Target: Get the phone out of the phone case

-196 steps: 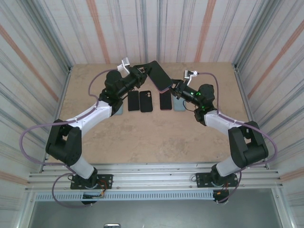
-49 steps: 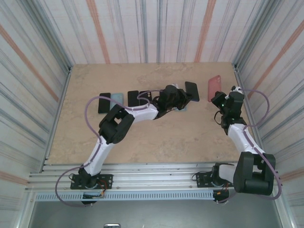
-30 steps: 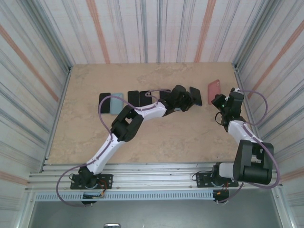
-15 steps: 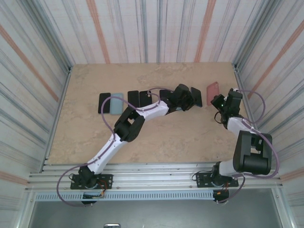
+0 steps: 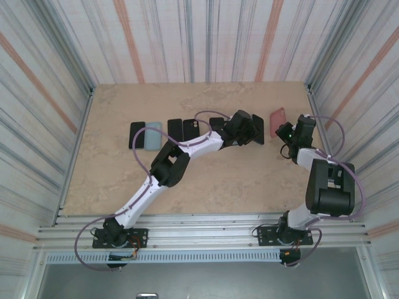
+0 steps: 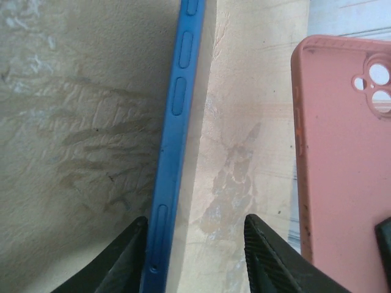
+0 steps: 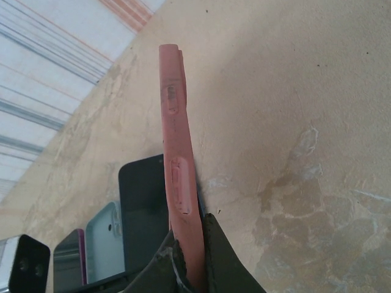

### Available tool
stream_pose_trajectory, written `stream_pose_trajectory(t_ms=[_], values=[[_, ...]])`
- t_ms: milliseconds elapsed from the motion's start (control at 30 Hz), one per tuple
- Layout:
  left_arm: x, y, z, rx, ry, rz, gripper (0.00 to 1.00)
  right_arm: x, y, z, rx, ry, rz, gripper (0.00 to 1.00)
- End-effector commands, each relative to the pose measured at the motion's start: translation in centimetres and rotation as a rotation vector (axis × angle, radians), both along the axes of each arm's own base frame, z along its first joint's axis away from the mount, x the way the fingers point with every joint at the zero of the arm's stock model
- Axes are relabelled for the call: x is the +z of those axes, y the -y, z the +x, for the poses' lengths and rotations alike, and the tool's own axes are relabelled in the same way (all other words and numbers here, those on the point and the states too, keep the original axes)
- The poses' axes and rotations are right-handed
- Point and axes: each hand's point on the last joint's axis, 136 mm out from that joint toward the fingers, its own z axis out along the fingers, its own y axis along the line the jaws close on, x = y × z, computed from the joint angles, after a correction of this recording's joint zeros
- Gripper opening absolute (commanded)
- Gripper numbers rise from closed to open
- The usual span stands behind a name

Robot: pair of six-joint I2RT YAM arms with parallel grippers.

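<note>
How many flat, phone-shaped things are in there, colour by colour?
Black slabs: 4
Light blue slabs: 2
Dark red slab: 1
Pink case: 1
Total: 8

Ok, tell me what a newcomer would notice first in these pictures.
The pink case stands out, clamped at one end by the right gripper toward the table's far right. Just beside it, the left gripper, its arm stretched across the table, has a blue-edged phone between its parted fingers. A row of other phones and cases lies flat further left.
</note>
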Motion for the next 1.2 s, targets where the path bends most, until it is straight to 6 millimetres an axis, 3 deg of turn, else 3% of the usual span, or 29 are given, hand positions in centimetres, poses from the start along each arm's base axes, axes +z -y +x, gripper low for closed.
stream_pose_trajectory(t_ms=[0,367,700,1000,1167], values=[[2.0,-0.1,0.2,-0.015,0.089,0.05,0.47,1.0,0.3,0.9,-0.002,0.027,0.007,0.01],[1.2,-0.8,0.8,-0.006,0.081,0.065,0.52,-1.1,-0.4,2.2,0.074,-0.002,0.044,0.01],[2.1,-1.9,1.1,0.012,0.098,0.071,0.58,-3.4,0.2,3.1,0.078,-0.057,0.093,0.03],[4.8,-2.2,1.1,0.005,0.144,0.052,0.61,-4.9,-0.5,2.8,0.131,-0.15,0.155,0.06],[6.5,-2.2,0.9,-0.006,0.165,0.031,0.62,-5.4,0.4,2.3,0.123,-0.176,0.177,0.09]])
